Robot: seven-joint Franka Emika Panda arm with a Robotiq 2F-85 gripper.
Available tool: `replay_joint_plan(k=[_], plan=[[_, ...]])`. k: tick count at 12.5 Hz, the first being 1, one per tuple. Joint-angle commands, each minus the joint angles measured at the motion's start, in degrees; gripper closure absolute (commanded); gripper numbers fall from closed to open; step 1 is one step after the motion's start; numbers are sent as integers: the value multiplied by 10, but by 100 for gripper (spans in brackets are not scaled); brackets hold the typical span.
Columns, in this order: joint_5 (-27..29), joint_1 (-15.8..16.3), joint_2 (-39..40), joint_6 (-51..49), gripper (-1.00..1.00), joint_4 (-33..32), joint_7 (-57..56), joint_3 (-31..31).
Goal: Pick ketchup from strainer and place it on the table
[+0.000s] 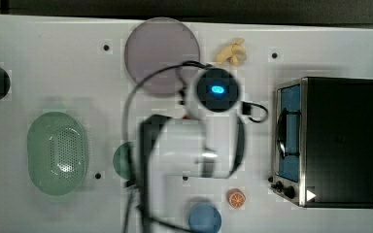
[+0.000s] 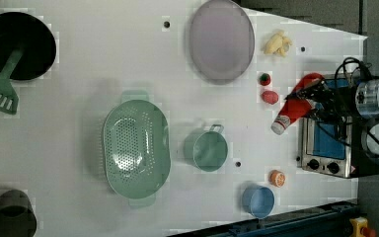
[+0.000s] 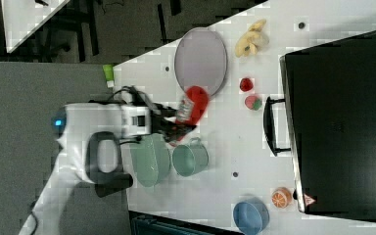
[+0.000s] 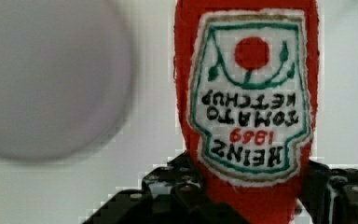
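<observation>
My gripper is shut on the ketchup, a red squeeze bottle with a white label. The bottle hangs tilted above the white table, its white cap pointing down, between the grey plate and the oven. In the right view the ketchup sticks out of the gripper near the plate's edge. The wrist view has the ketchup label close up, with a black finger on each side of the bottle's lower part. The pale green strainer sits empty, well away from the bottle.
A grey plate, a green cup, a blue bowl and an orange slice lie on the table. Two strawberries sit near the bottle. A toaster oven, bananas and a black pan stand around the edges.
</observation>
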Motion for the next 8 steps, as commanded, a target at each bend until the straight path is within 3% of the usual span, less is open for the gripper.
replay_joint_plan(k=[1,3,6,7,8], plan=[[3,6,20,16,-12,-23,-34,4],[3,6,52,42,-21,-43,-34,-2],[3,6,89,114,-85,-72,-34,-2],[3,7,84,112,-99,-71,-34,-1],[4,7,69,106,-100,-67,-34,2]])
